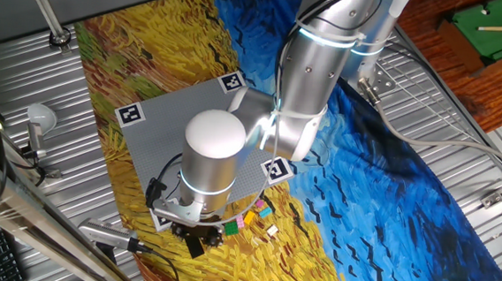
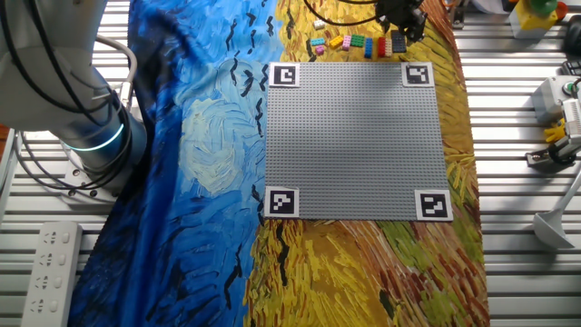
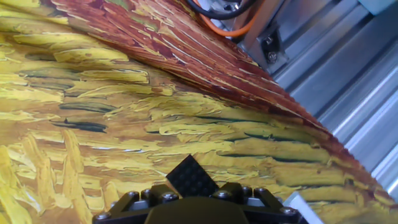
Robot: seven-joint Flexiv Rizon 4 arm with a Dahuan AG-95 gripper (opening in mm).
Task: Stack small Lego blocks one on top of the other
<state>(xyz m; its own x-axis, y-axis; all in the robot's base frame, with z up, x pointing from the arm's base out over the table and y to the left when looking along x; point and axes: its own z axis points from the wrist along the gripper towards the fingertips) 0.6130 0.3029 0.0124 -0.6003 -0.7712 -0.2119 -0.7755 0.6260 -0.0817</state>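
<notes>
The pincer hangs low over the painted cloth at the far edge of the grey baseplate, just past the corner that carries one of the black-and-white markers. In the hand view a black studded piece shows right at the front of the pincer's body, tilted with one corner up, but the fingertips themselves are out of sight below the frame, so I cannot tell whether the fingers are apart, together or clamped on that piece. The small Lego blocks lie in a loose row on the cloth just beside the pincer, between it and the baseplate's edge: in the other fixed view a red one and a dark one sit nearest the pincer, then a green one, a yellow one, and white, blue and pink ones farthest from it along the row. From the first fixed view the arm's silver wrist covers most of the pincer, with a few coloured bricks visible just to one side of it on the yellow part of the cloth. None of the visible blocks can be seen stacked on another; they are too small to tell more.
</notes>
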